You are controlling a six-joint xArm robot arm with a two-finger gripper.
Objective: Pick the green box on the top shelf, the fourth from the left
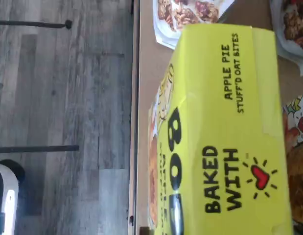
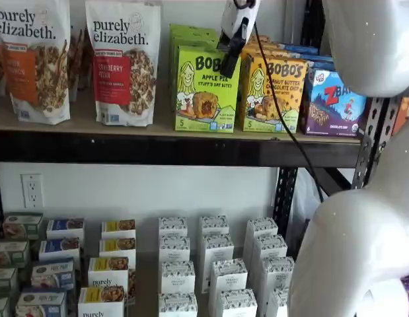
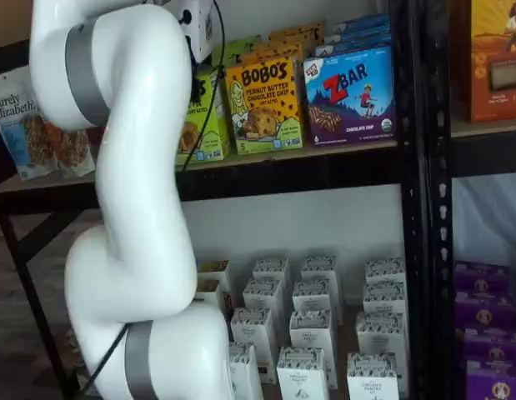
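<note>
On the top shelf [image 2: 158,148] in a shelf view we count two Purely Elizabeth pouches [image 2: 123,61], one front green box [image 2: 206,89] with more green cartons behind it, their number unclear, one orange-yellow Bobo's box [image 2: 273,92] in front and one blue ZBar box [image 2: 336,102]. Below we see about fourteen small white cartons [image 2: 225,274].

Green box [image 2: 205,89]: lime-green, dark lettering, drawn girl, brown pastry. Neighbouring box [image 2: 273,94] orange-yellow. Next box [image 2: 334,102] blue, red letters. Shelf [image 2: 158,125] tan, dark beam. Claw [image 2: 228,63]: white body, black fingers.
</note>
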